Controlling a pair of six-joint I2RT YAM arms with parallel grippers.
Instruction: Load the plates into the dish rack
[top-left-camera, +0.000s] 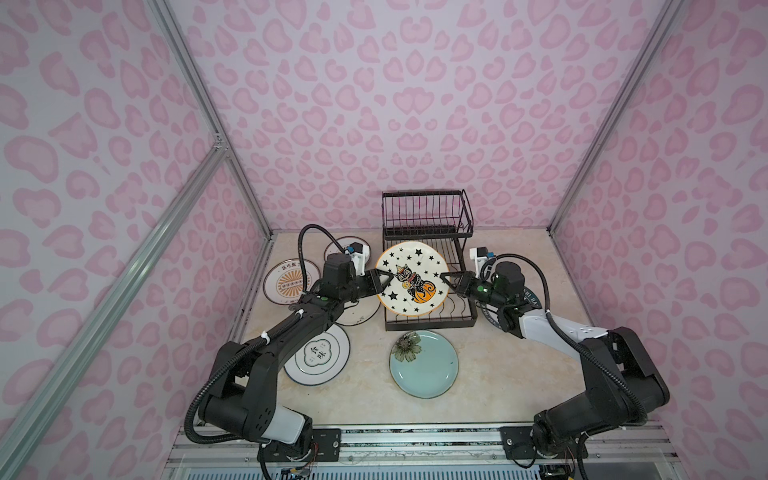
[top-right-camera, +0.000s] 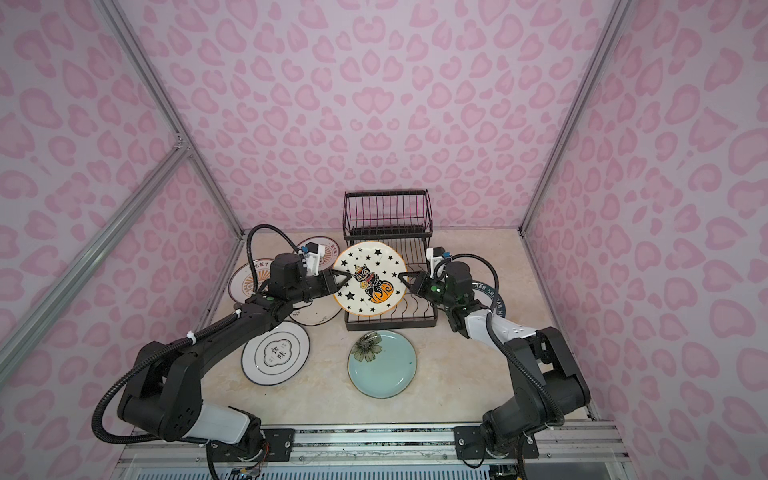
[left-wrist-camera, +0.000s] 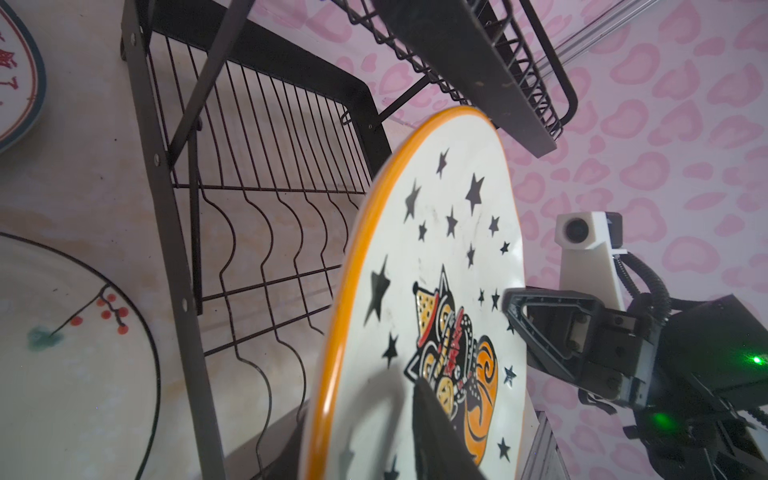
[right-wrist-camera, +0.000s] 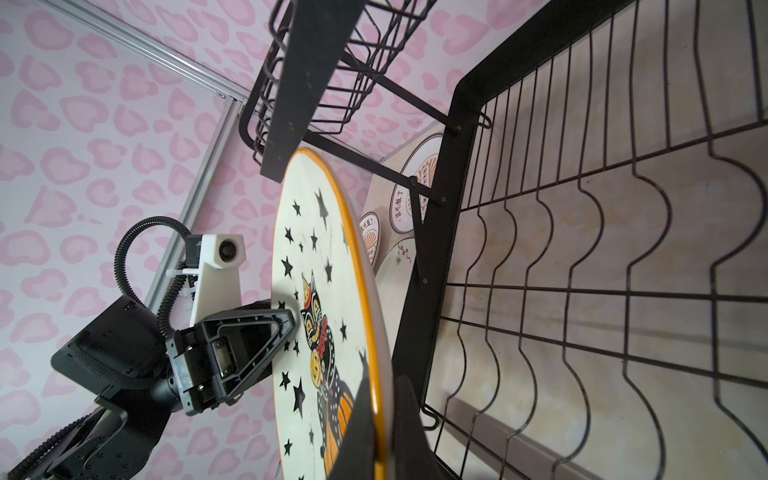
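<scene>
I have the right gripper (top-left-camera: 444, 279) clamped tight on the star plate (top-left-camera: 409, 259) at its right rim. The right wrist view shows a finger each side of the rim.

The left gripper (top-left-camera: 384, 283) has its jaws straddling the left rim with a narrow gap, one finger (left-wrist-camera: 436, 428) lying on the face. The other finger is behind the plate, so I can't tell if it's actually gripping.

The plate hangs between the two, tilted, over the lower tray of the rack (top-left-camera: 424, 208), top edge just below the upper basket. I can't tell if its bottom edge touches the wires.

The rack sits mid back edge of the table (top-left-camera: 511, 374). The rest lie flat on the table:
- teal plate (top-left-camera: 428, 370): just in front of the rack
- emblem plate (top-left-camera: 322, 357): front-left, partly under the left arm (top-left-camera: 291, 332)
- branch plate (top-left-camera: 359, 316): just left of the rack, mostly under that arm
- sunburst plate (top-left-camera: 286, 282): by the left edge
- second sunburst plate (top-left-camera: 337, 246): near the back-left corner
- navy-rim plate (top-right-camera: 498, 306): right of the rack, mostly under the right arm (top-left-camera: 552, 328)
</scene>
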